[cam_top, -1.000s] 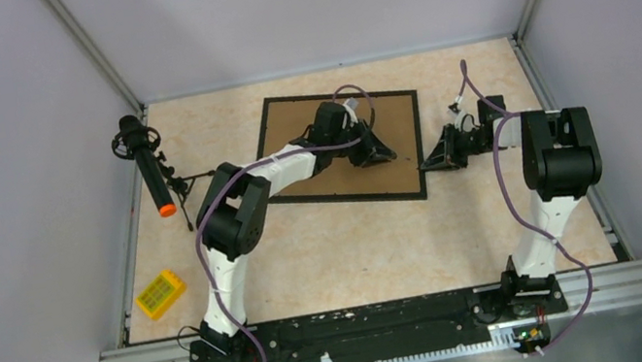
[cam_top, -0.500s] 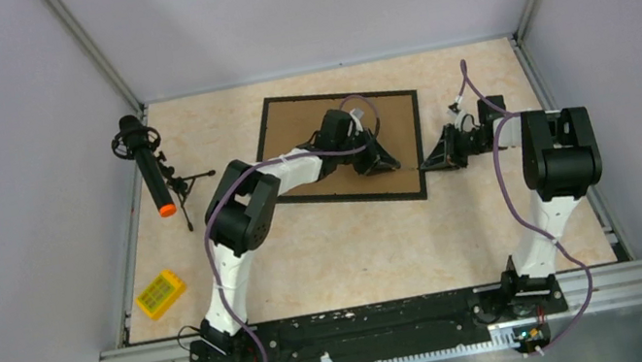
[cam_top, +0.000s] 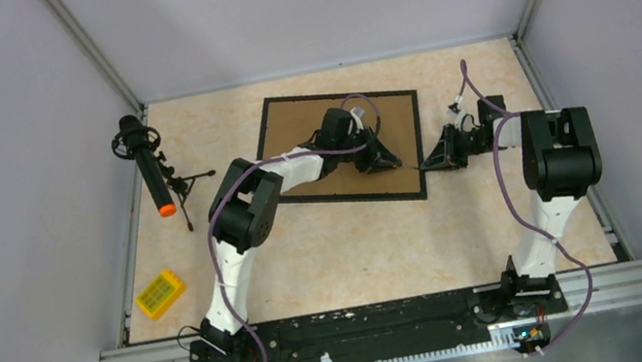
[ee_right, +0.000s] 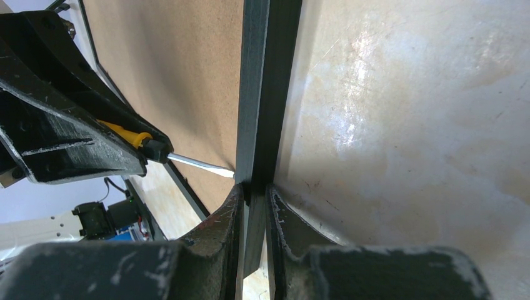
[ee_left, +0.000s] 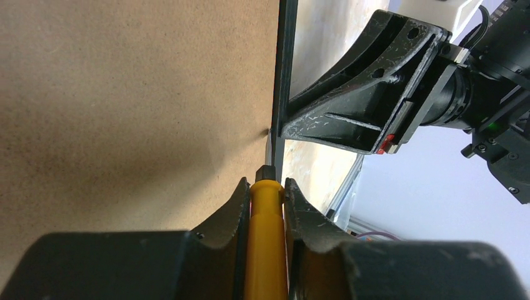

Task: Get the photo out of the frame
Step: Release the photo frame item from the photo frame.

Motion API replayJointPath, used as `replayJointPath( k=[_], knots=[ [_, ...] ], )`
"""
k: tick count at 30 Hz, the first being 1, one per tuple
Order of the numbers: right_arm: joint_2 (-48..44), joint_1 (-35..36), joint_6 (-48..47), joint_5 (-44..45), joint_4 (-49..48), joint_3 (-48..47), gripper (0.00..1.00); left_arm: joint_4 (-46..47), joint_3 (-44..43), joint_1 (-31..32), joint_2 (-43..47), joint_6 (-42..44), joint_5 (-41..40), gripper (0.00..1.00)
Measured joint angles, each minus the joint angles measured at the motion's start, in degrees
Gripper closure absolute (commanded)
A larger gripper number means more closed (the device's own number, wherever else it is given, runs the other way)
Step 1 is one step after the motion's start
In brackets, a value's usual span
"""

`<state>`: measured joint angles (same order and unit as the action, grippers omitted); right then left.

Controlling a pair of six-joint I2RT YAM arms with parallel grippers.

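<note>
lying flat, frame [cam_top: 292, 122] edge seemingly within right tool [ee_right: 255, 190].

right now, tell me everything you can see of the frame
The frame lies flat on the table, back up and slightly skewed. It has a thin black border around a plain brown fibreboard back. The right gripper is shut on the border on the right arm's side. The left gripper holds a yellow-handled screwdriver whose metal tip meets the seam between board and border on that same side. Its front is hidden.
</note>
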<state>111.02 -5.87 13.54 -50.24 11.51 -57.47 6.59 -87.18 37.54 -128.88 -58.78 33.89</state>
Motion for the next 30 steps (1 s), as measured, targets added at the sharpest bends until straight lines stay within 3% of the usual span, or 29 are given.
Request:
replayJointPath(
  k=[15, 22, 30],
  knots=[
    [0.0, 0.1, 0.0, 0.1, 0.0, 0.0, 1.00, 0.1, -1.1, 0.4, -0.5, -0.5, -0.5, 1.00],
    [-0.1, 0.1, 0.2, 0.3, 0.0, -0.1, 1.00, -3.5, -3.4, 1.3, -0.5, 0.5, -2.4, 1.00],
    [-0.4, 0.1, 0.2, 1.4, 0.5, -0.4, 1.00, -12.2, -8.9, 4.7, 0.1, 7.5, -10.1, 1.00]
  ],
)
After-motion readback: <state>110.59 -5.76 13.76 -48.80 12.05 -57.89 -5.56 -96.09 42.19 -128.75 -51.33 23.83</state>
